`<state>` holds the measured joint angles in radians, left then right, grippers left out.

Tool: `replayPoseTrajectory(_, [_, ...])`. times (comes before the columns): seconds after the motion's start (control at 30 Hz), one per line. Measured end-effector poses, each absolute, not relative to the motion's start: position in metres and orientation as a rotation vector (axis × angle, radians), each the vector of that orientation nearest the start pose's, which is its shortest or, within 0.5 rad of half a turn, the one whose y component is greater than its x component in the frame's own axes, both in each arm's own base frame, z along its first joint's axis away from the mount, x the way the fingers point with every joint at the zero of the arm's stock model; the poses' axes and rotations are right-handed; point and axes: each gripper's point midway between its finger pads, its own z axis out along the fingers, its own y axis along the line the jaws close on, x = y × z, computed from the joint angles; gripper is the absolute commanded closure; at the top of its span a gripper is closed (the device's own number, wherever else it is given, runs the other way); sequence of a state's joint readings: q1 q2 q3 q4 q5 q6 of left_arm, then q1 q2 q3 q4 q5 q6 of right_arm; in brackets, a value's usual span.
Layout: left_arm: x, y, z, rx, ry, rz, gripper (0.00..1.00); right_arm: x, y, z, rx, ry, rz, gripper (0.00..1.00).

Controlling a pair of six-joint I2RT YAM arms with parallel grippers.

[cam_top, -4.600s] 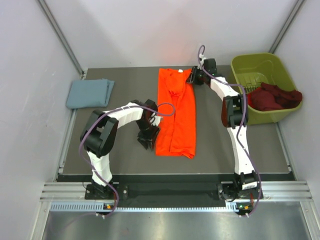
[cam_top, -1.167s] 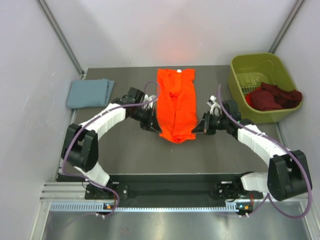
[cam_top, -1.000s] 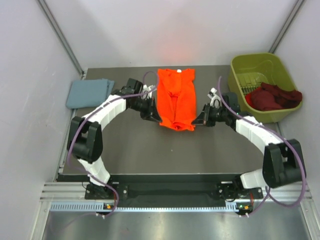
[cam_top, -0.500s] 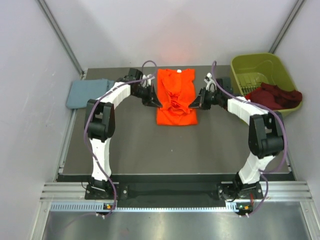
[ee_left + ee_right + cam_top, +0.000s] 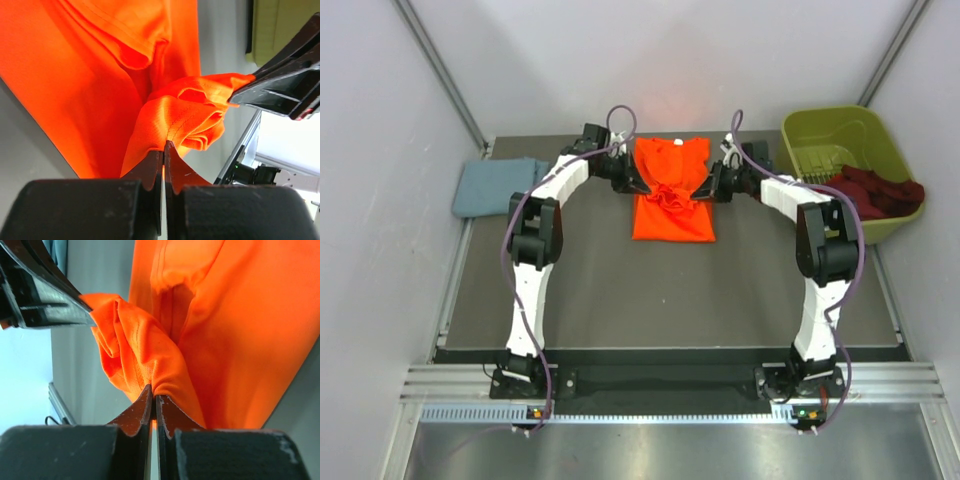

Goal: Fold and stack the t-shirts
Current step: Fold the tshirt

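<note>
- The left gripper (image 5: 163,146) is clenched on a bunched corner of orange cloth. Its two black tips meet with the fabric pinched between them.
- The right gripper (image 5: 153,390) does the same from the other side, its tips closed tight on a puckered fold of the same cloth.
- Each wrist view shows the other arm's fingers just across the bunch, so the two grips sit close together with the gathered cloth between them.
- The orange t-shirt (image 5: 672,200) lies at the far middle of the table (image 5: 650,300), collar toward the far edge. Its near part looks doubled over, and a crumpled ridge is held up about halfway along.
- This looks like the lengthwise fold in mid-carry: what seem to be the bottom corners are on their way toward the collar but not yet laid down.
- The next move calls for both arms to travel toward the far edge at an even pace. They should keep the cloth taut between them, lower it flat near the shoulders and let go together, or the edges will land skewed.
- A folded blue-grey shirt (image 5: 498,186) waits at the far left, the likely base of the stack.
- A dark red garment (image 5: 868,192) sits in the green basket (image 5: 840,130) at the far right, not yet folded.
</note>
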<state>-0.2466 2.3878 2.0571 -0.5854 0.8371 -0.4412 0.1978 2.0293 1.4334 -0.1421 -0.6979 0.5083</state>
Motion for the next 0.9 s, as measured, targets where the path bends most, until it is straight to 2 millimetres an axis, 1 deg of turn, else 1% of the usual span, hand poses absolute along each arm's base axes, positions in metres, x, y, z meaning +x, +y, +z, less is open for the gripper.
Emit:
replayPoseTrajectory(0.03, [0.493,-0.270,0.104,0.127,2.517,-1.329,1.00,0.465,0.223,0.104,-0.012,2.366,1.152,1.00])
replayPoseTrajectory(0.13, [0.501,-0.269,0.098,0.116,2.513,-1.323,1.00,0.473,0.224,0.105,-0.017,2.355,1.141,1.00])
replayPoseTrajectory(0.3, [0.519,-0.265,0.094,0.112,2.478,-1.298,1.00,0.486,0.224,0.109,-0.035,2.328,1.114,1.00])
replayPoseTrajectory(0.37, [0.524,-0.265,0.095,0.116,2.461,-1.290,1.00,0.490,0.224,0.108,-0.037,2.324,1.104,1.00])
replayPoseTrajectory(0.43, [0.530,-0.264,0.094,0.118,2.446,-1.279,1.00,0.492,0.223,0.104,-0.038,2.327,1.093,1.00])
replayPoseTrajectory(0.53, [0.537,-0.264,0.091,0.119,2.434,-1.261,1.00,0.493,0.222,0.094,-0.032,2.346,1.081,1.00])
replayPoseTrajectory(0.63, [0.538,-0.264,0.085,0.112,2.441,-1.252,1.00,0.494,0.221,0.086,-0.022,2.362,1.068,1.00])
replayPoseTrajectory(0.67, [0.539,-0.263,0.083,0.110,2.444,-1.248,0.95,0.494,0.220,0.084,-0.022,2.365,1.061,1.00])
replayPoseTrajectory(0.7, [0.539,-0.263,0.081,0.106,2.448,-1.242,0.76,0.495,0.219,0.083,-0.021,2.365,1.051,0.98])
replayPoseTrajectory(0.73, [0.540,-0.262,0.079,0.111,2.448,-1.233,0.70,0.496,0.218,0.082,-0.016,2.367,1.037,0.83])
replayPoseTrajectory(0.77, [0.540,-0.262,0.078,0.105,2.452,-1.228,0.64,0.497,0.216,0.081,-0.008,2.370,1.023,0.73])
replayPoseTrajectory(0.83, [0.541,-0.260,0.077,0.109,2.450,-1.212,0.32,0.499,0.213,0.078,-0.010,2.373,0.989,0.60])
replayPoseTrajectory(0.9, [0.543,-0.259,0.077,0.100,2.452,-1.194,0.28,0.500,0.208,0.075,-0.017,2.377,0.961,0.58])
